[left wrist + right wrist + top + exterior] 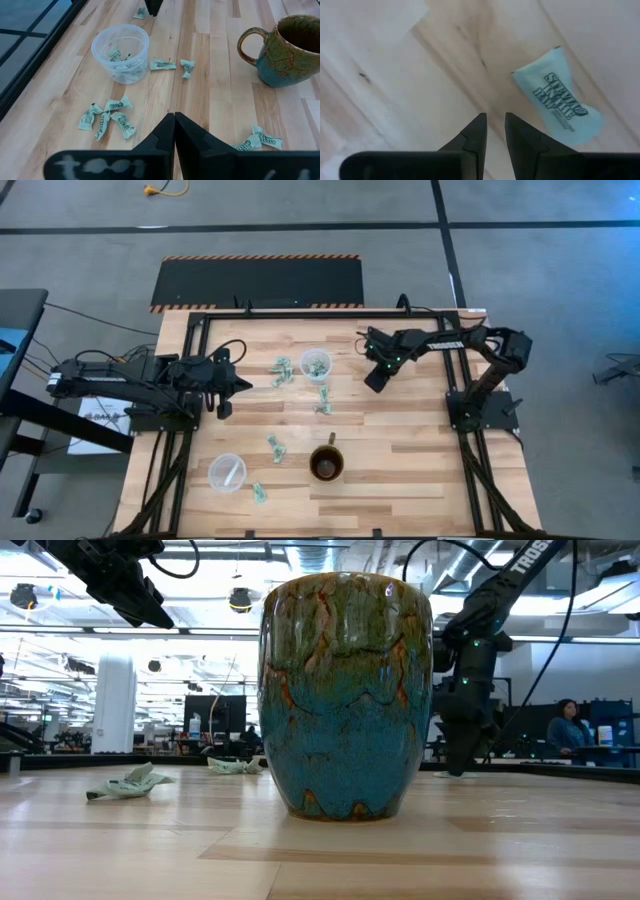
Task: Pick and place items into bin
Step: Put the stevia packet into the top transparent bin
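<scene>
**Right claw low over a packet, left claw waiting closed**

The right claw [492,125] hangs low over the wooden counter [420,470], pointing down. Its two dark fingers [472,135] stand narrow, with only a thin gap between them, and they hold nothing. Just beside the fingertips lies one pale green packet [557,97] with dark print, flat on the wood and not touching the fingers. In the high view this claw [375,380] is well apart from the clear cup [316,364], which already holds some packets.

The left claw [174,125] is closed, fingers pressed together and empty. In front of it, near the tips, lies a small group of packets [107,117]. Farther ahead stands the same clear cup [121,52], with two more packets [172,65] just beside it. To one side of this claw is the glazed mug [285,47], and another packet [257,141] lies near the claw on that same side.

From above, a second clear cup [227,472] stands well apart from the left claw [225,390], and it seems to hold a whitish strip, though this is hard to judge.
</scene>
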### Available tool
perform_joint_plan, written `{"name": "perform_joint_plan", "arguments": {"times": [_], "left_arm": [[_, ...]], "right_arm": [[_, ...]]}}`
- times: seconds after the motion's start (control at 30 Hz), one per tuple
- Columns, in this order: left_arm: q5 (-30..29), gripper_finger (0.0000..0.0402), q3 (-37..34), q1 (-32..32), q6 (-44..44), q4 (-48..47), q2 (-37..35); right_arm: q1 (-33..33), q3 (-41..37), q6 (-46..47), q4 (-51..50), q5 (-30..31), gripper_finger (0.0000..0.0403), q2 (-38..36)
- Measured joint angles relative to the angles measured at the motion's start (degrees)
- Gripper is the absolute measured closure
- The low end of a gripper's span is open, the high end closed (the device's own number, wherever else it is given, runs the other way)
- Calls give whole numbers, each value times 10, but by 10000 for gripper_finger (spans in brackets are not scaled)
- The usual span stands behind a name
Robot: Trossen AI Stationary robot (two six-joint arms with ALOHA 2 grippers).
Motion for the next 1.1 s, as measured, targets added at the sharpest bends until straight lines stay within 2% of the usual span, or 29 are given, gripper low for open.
{"name": "perform_joint_plan", "arguments": {"times": [0.3,0.63,0.87,1.1], "left_arm": [[0,401,0,0,0,0,0],[0,401,0,0,0,0,0],[0,401,0,0,0,0,0],[0,401,0,0,0,0,0]], "right_arm": [[24,1,-38,-1,113,339,0],[32,65,-74,-31,113,339,-1],[14,70,-96,-43,110,336,-1],[-1,70,-99,-80,98,287,-1]]}}
